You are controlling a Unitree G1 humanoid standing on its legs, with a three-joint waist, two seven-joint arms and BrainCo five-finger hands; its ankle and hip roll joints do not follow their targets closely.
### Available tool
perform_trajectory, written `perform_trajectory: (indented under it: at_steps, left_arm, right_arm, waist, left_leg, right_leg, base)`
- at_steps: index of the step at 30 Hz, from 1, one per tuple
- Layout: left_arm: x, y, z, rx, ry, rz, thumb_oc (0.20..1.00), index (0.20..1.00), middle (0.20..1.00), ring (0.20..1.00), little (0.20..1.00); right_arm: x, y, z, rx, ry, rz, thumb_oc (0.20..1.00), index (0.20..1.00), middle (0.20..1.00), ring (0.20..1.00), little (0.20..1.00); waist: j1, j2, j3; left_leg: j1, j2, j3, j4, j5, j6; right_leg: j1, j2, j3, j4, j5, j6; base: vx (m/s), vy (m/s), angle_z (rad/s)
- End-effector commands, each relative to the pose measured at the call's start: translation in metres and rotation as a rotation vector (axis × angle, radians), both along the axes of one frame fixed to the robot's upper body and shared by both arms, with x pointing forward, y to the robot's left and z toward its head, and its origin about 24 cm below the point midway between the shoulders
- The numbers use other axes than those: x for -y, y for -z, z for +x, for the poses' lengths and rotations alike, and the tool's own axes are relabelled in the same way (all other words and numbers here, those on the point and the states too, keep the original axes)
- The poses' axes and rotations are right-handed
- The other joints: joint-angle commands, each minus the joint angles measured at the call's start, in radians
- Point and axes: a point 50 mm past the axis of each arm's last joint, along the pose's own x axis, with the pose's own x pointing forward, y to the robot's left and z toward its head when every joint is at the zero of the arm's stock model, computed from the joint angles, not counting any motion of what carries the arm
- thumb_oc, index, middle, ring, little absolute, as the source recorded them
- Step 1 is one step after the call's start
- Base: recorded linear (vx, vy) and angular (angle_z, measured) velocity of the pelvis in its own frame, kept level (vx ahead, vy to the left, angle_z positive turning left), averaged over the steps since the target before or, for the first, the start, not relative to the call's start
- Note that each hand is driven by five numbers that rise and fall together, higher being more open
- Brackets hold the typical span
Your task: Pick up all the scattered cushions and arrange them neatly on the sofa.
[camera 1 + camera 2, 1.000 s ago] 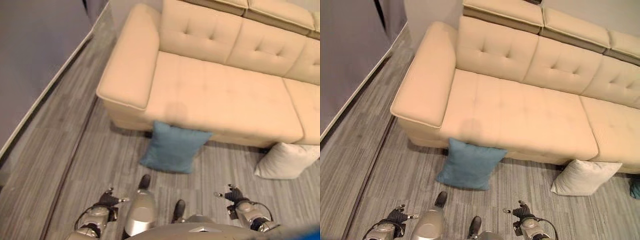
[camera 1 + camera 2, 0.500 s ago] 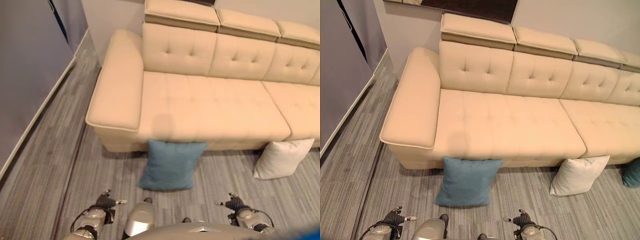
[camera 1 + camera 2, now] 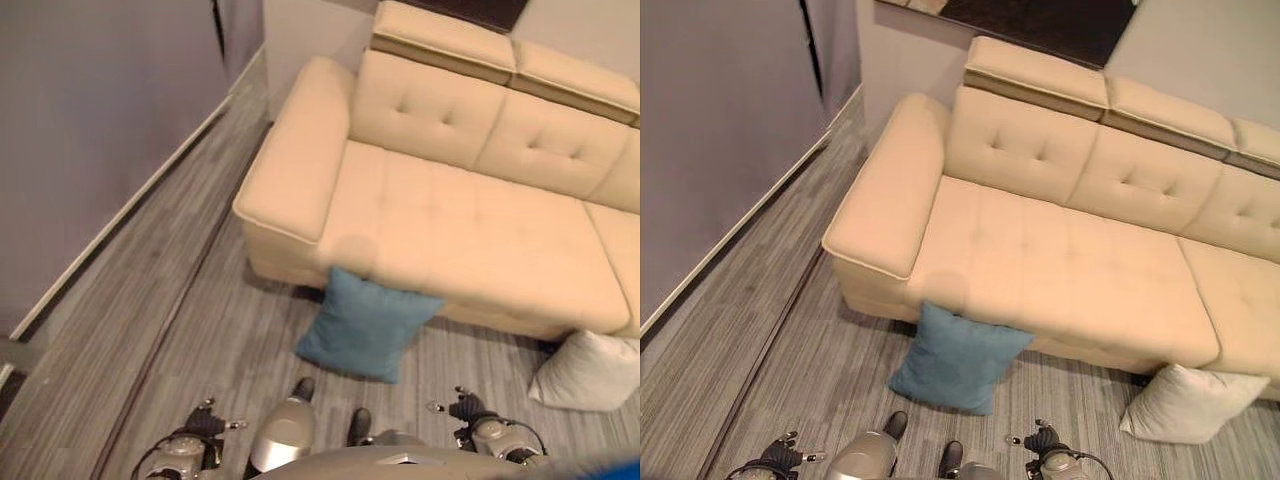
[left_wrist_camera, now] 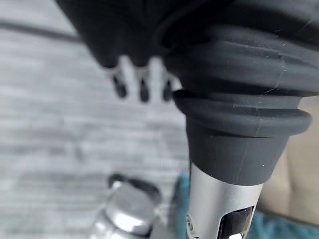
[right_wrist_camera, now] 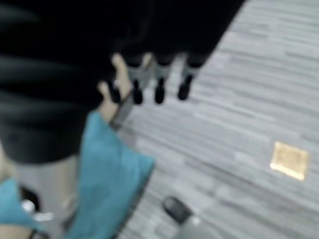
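Your view swung between the earlier pictures and this one: the whole scene shifted and tilted, with more of the grey wall (image 3: 90, 130) on the robot's left, so that was the camera moving, not the things. The beige sofa (image 3: 1070, 250) stood as before with nothing on its seat. The blue cushion (image 3: 365, 325) still leaned upright against the sofa's front edge, its lower edge on the grey floor (image 3: 170, 330), just as it did half a second earlier. The white cushion (image 3: 1190, 400) also stayed where it was, on the floor against the sofa front, well apart from the blue one toward the robot's right. You had the left robot hand (image 3: 208, 419) low at the bottom of the head view, over the floor and short of the blue cushion; its own wrist view showed its fingers (image 4: 142, 88) hanging straight and loose, holding nothing. The right robot hand (image 3: 462, 406) hung likewise at the bottom right, between the two cushions and touching neither, its fingers (image 5: 158, 89) relaxed and empty over the floor. Both hands kept the same low, idle pose as in the earlier frames. A small tan patch (image 5: 289, 159) lay on the floor in the right wrist view.
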Motion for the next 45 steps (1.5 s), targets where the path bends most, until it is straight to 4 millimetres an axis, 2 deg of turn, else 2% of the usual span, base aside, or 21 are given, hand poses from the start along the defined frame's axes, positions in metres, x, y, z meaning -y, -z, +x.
perform_trajectory:
  at_steps: [1, 3, 8, 12, 13, 14, 15, 16, 18, 19, 20, 21, 23, 24, 25, 28, 36, 40, 41, 44, 45]
  left_arm:
    - [0.015, -0.007, 0.038, 0.107, 0.018, -0.017, 1.0, 1.0, 1.0, 1.0, 1.0]
    - [0.016, -0.008, 0.041, 0.117, 0.017, -0.019, 1.0, 1.0, 1.0, 1.0, 1.0]
    - [0.02, -0.021, 0.071, 0.244, -0.018, -0.028, 1.0, 1.0, 1.0, 1.0, 1.0]
    - [0.024, -0.045, 0.109, 0.428, -0.063, -0.037, 1.0, 1.0, 1.0, 1.0, 1.0]
    - [0.026, -0.06, 0.129, 0.516, -0.061, -0.034, 1.0, 1.0, 1.0, 1.0, 1.0]
    - [0.026, -0.06, 0.129, 0.516, -0.061, -0.034, 1.0, 1.0, 1.0, 1.0, 1.0]
    - [0.026, -0.079, 0.15, 0.612, -0.066, -0.025, 1.0, 1.0, 1.0, 1.0, 1.0]
    - [0.026, -0.079, 0.15, 0.612, -0.066, -0.025, 1.0, 1.0, 1.0, 1.0, 1.0]
    - [0.028, -0.109, 0.181, 0.74, -0.056, -0.008, 1.0, 1.0, 1.0, 1.0, 1.0]
    - [0.029, -0.118, 0.189, 0.777, -0.053, -0.003, 1.0, 1.0, 1.0, 1.0, 1.0]
    - [0.031, -0.13, 0.199, 0.822, -0.049, 0.001, 1.0, 1.0, 1.0, 1.0, 1.0]
    - [0.031, -0.13, 0.199, 0.823, -0.049, 0.001, 1.0, 1.0, 1.0, 1.0, 1.0]
    - [0.037, -0.151, 0.215, 0.903, -0.027, 0.004, 1.0, 1.0, 1.0, 1.0, 1.0]
    - [0.042, -0.168, 0.227, 0.963, -0.015, 0.009, 1.0, 1.0, 1.0, 1.0, 1.0]
    - [0.042, -0.168, 0.227, 0.963, -0.015, 0.009, 1.0, 1.0, 1.0, 1.0, 1.0]
    - [0.053, -0.19, 0.241, 1.048, -0.011, 0.005, 1.0, 1.0, 1.0, 1.0, 1.0]
    - [0.062, -0.215, 0.254, 1.129, -0.003, -0.002, 1.0, 1.0, 1.0, 1.0, 1.0]
    - [0.055, -0.251, 0.27, 1.221, -0.005, 0.022, 1.0, 1.0, 1.0, 1.0, 1.0]
    - [0.055, -0.252, 0.27, 1.223, -0.005, 0.022, 1.0, 1.0, 1.0, 1.0, 1.0]
    - [0.052, -0.296, 0.282, 1.342, -0.006, 0.021, 1.0, 1.0, 1.0, 1.0, 1.0]
    - [0.052, -0.303, 0.283, 1.363, -0.001, 0.012, 1.0, 1.0, 1.0, 1.0, 1.0]
  right_arm:
    - [0.023, -0.016, 0.026, 0.128, 0.019, -0.064, 1.0, 1.0, 1.0, 1.0, 1.0]
    - [0.023, -0.017, 0.029, 0.138, 0.02, -0.066, 1.0, 1.0, 1.0, 1.0, 1.0]
    - [0.026, -0.03, 0.052, 0.231, 0.035, -0.076, 1.0, 1.0, 1.0, 1.0, 1.0]
    - [0.03, -0.054, 0.087, 0.38, 0.063, -0.086, 1.0, 1.0, 1.0, 1.0, 1.0]
    - [0.029, -0.069, 0.109, 0.462, 0.061, -0.096, 1.0, 1.0, 1.0, 1.0, 1.0]
    - [0.029, -0.069, 0.109, 0.462, 0.061, -0.096, 1.0, 1.0, 1.0, 1.0, 1.0]
    - [0.027, -0.09, 0.133, 0.566, 0.063, -0.105, 1.0, 1.0, 1.0, 1.0, 1.0]
    - [0.027, -0.09, 0.133, 0.566, 0.063, -0.105, 1.0, 1.0, 1.0, 1.0, 1.0]
    - [0.026, -0.127, 0.167, 0.735, 0.096, -0.119, 1.0, 1.0, 1.0, 1.0, 1.0]
    - [0.029, -0.139, 0.176, 0.79, 0.115, -0.129, 1.0, 1.0, 1.0, 1.0, 1.0]
    - [0.029, -0.155, 0.187, 0.861, 0.136, -0.127, 1.0, 1.0, 1.0, 1.0, 1.0]
    - [0.029, -0.156, 0.187, 0.862, 0.136, -0.128, 1.0, 1.0, 1.0, 1.0, 1.0]
    - [0.032, -0.182, 0.202, 0.967, 0.174, -0.142, 1.0, 1.0, 1.0, 1.0, 1.0]
    - [0.034, -0.204, 0.214, 1.054, 0.214, -0.14, 1.0, 1.0, 1.0, 1.0, 1.0]
    - [0.034, -0.205, 0.214, 1.054, 0.214, -0.14, 1.0, 1.0, 1.0, 1.0, 1.0]
    - [0.038, -0.234, 0.225, 1.171, 0.276, -0.161, 1.0, 1.0, 1.0, 1.0, 1.0]
    - [0.041, -0.258, 0.235, 1.25, 0.326, -0.146, 1.0, 1.0, 1.0, 1.0, 1.0]
    - [0.045, -0.276, 0.243, 1.281, 0.332, -0.113, 1.0, 1.0, 1.0, 1.0, 1.0]
    - [0.045, -0.277, 0.243, 1.283, 0.332, -0.112, 1.0, 1.0, 1.0, 1.0, 1.0]
    - [0.047, -0.304, 0.252, 1.342, 0.32, -0.09, 1.0, 1.0, 1.0, 1.0, 1.0]
    - [0.047, -0.31, 0.254, 1.355, 0.308, -0.094, 1.0, 1.0, 1.0, 1.0, 1.0]
  waist:
    - [-0.027, 0.018, 0.024]
    - [-0.03, 0.019, 0.029]
    - [-0.038, 0.032, 0.077]
    - [-0.047, 0.052, 0.136]
    - [-0.051, 0.057, 0.162]
    - [-0.051, 0.056, 0.161]
    - [-0.06, 0.063, 0.183]
    - [-0.06, 0.062, 0.181]
    - [-0.081, 0.074, 0.206]
    - [-0.084, 0.083, 0.21]
    - [-0.092, 0.09, 0.216]
    - [-0.091, 0.089, 0.212]
    - [-0.106, 0.106, 0.216]
    - [-0.118, 0.119, 0.219]
    - [-0.118, 0.119, 0.216]
    - [-0.14, 0.143, 0.221]
    - [-0.167, 0.148, 0.218]
    - [-0.181, 0.142, 0.229]
    - [-0.181, 0.141, 0.228]
    - [-0.188, 0.139, 0.242]
    - [-0.187, 0.14, 0.245]
  left_leg:
    - [0.045, 0.027, -0.051, 0.063, -0.068, -0.035]
    - [0.033, 0.029, -0.052, 0.065, -0.065, -0.038]
    - [-0.049, 0.026, -0.056, 0.082, -0.051, -0.047]
    - [-0.145, 0.026, -0.033, 0.133, -0.069, -0.054]
    - [-0.227, 0.02, -0.01, 0.179, -0.054, -0.053]
    - [-0.229, 0.019, -0.01, 0.18, -0.055, -0.053]
    - [-0.308, 0.025, 0.015, 0.233, -0.062, -0.049]
    - [-0.311, 0.025, 0.015, 0.234, -0.062, -0.049]
    - [-0.446, 0.023, 0.053, 0.321, -0.078, -0.042]
    - [-0.472, 0.029, 0.06, 0.355, -0.117, -0.04]
    - [-0.524, 0.024, 0.069, 0.39, -0.128, -0.035]
    - [-0.53, 0.024, 0.07, 0.394, -0.129, -0.035]
    - [-0.63, 0.014, 0.081, 0.456, -0.144, -0.024]
    - [-0.705, 0.008, 0.089, 0.496, -0.157, -0.016]
    - [-0.71, 0.008, 0.09, 0.499, -0.158, -0.016]
    - [-0.841, -0.009, 0.101, 0.58, -0.183, -0.007]
    - [-1.041, -0.013, 0.12, 0.712, -0.225, 0.006]
    - [-1.142, -0.01, 0.127, 0.768, -0.236, 0.008]
    - [-1.147, -0.01, 0.128, 0.77, -0.237, 0.008]
    - [-1.232, -0.006, 0.136, 0.814, -0.238, 0.007]
    - [-1.249, -0.005, 0.14, 0.826, -0.238, 0.006]
  right_leg:
    - [0.013, -0.021, -0.059, -0.001, 0.01, 0.042]
    - [0.009, -0.019, -0.064, -0.004, 0.008, 0.039]
    - [-0.053, -0.021, -0.081, 0.008, 0.004, 0.027]
    - [-0.167, -0.025, -0.063, 0.068, -0.01, 0.026]
    - [-0.255, -0.04, -0.049, 0.107, 0.008, 0.024]
    - [-0.257, -0.04, -0.049, 0.108, 0.008, 0.024]
    - [-0.348, -0.048, -0.03, 0.159, 0.011, 0.028]
    - [-0.35, -0.048, -0.03, 0.16, 0.01, 0.028]
    - [-0.494, -0.054, 0.002, 0.233, 0.011, 0.031]
    - [-0.528, -0.048, 0.015, 0.264, -0.017, 0.037]
    - [-0.579, -0.049, 0.023, 0.293, -0.021, 0.037]
    - [-0.585, -0.049, 0.024, 0.297, -0.022, 0.037]
    - [-0.69, -0.055, 0.045, 0.357, -0.029, 0.041]
    - [-0.769, -0.063, 0.058, 0.407, -0.044, 0.04]
    - [-0.774, -0.063, 0.059, 0.409, -0.045, 0.04]
    - [-0.919, -0.071, 0.079, 0.508, -0.072, 0.031]
    - [-1.124, -0.062, 0.112, 0.615, -0.082, 0.027]
    - [-1.225, -0.059, 0.116, 0.66, -0.073, 0.032]
    - [-1.23, -0.058, 0.117, 0.663, -0.074, 0.032]
    - [-1.316, -0.055, 0.119, 0.69, -0.063, 0.035]
    - [-1.329, -0.055, 0.12, 0.696, -0.062, 0.034]
  base:
    - [0.02, -0.077, 0.27]
    - [0.01, -0.05, 0.16]
    - [-0.05, -0.034, 0.09]
    - [-0.11, 0.01, -0.07]
    - [-0.13, 0.051, -0.29]
    - [-0.25, 0.139, -0.56]
    - [-0.09, 0.064, -0.54]
    - [-0.15, 0.102, -0.5]
    - [-0.13, 0.129, -0.36]
    - [-0.1, 0.144, -0.36]
    - [0.0, 0.063, -0.38]
    - [-0.1, 0.12, -0.4]
    - [-0.08, 0.127, -0.28]
    - [-0.04, 0.086, -0.17]
    - [-0.03, 0.081, -0.09]
    - [-0.01, 0.069, -0.05]
    - [0.0, 0.024, -0.08]
    - [-0.01, -0.009, -0.05]
    - [0.0, -0.015, -0.08]
    - [0.01, -0.03, -0.07]
    - [0.02, -0.022, -0.09]
